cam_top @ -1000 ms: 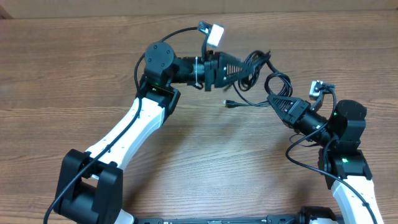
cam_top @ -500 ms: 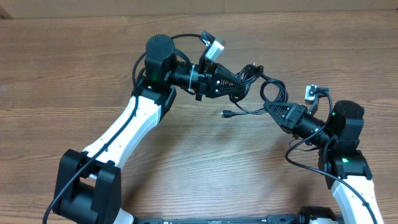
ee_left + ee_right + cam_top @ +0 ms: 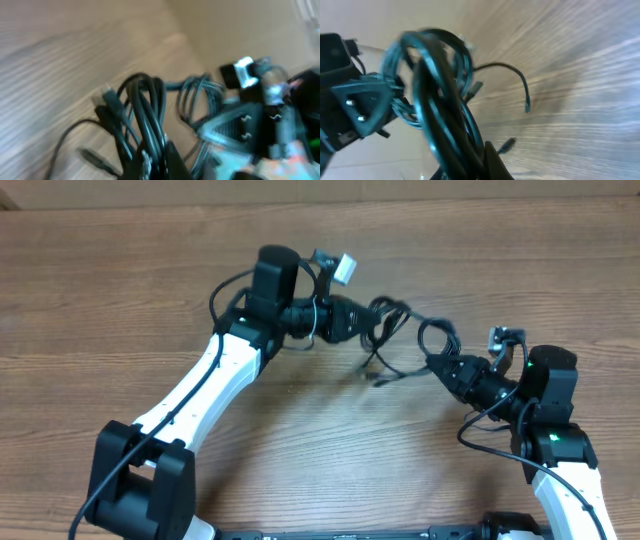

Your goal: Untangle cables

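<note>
A tangle of thin black cables (image 3: pixel 398 313) hangs above the wooden table between my two grippers. My left gripper (image 3: pixel 368 320) is shut on the bundle's left loops. My right gripper (image 3: pixel 440 366) is shut on the loops at its right end (image 3: pixel 436 335). Two loose ends with small plugs dangle below the bundle. In the left wrist view the looped cables (image 3: pixel 145 107) rise out of my left gripper (image 3: pixel 159 162), with the right gripper (image 3: pixel 235 125) beyond. In the right wrist view thick cable loops (image 3: pixel 437 95) fill my right gripper (image 3: pixel 472 167).
The wooden table (image 3: pixel 120 310) lies under both arms. A pale wall or board runs along the table's far edge (image 3: pixel 320 192). The white left arm (image 3: pixel 200 390) crosses the table's left half, and the right arm's base (image 3: pixel 555 440) stands at the near right.
The left gripper has pulled back to the left and turned, dragging its loops along. The right gripper has moved toward the near edge. The dangling plug ends have swung a little lower.
</note>
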